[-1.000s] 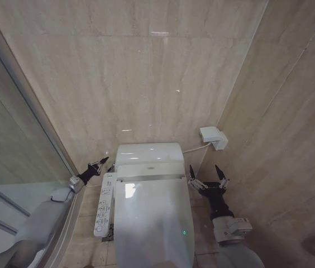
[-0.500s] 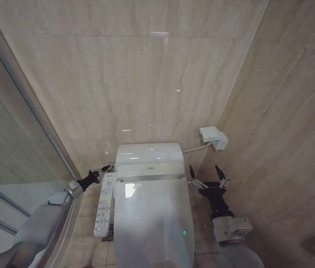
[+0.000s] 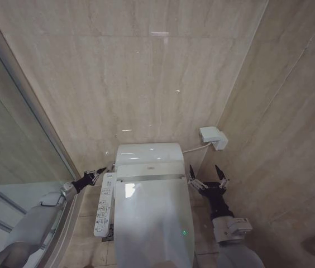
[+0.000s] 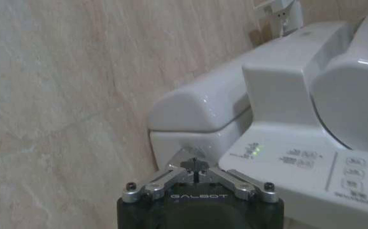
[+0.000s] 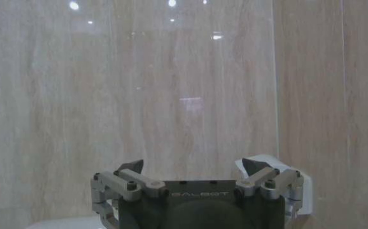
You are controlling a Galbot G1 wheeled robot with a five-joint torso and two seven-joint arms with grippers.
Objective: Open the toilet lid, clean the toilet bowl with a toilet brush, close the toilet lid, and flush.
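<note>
The toilet lid [image 3: 153,223] lies flat and closed over the toilet bowl, which is hidden under it. The left claw [image 3: 98,172], its fingers drawn together to a point, sits just beside the rear left corner of the toilet, near the side control panel [image 3: 104,204] and the cistern housing [image 3: 149,154]. The right claw [image 3: 208,177] hangs with its fingers spread wide apart on the right of the toilet, near the wall and below the white wall box [image 3: 214,137].

With the lid down, the left claw looks to be working at the flush; that is a judgement. To do it well, the closed tip should meet the silver flush lever squarely and press gently, keeping off the panel's keys.

The left wrist view gives what the head view cannot: the claw tip [image 4: 195,168] is close against the lower side of the cistern body, next to the panel's [image 4: 311,167] lit green indicator. The right wrist view looks at the marble wall [image 5: 171,95] past the parted fingers [image 5: 130,168]
</note>
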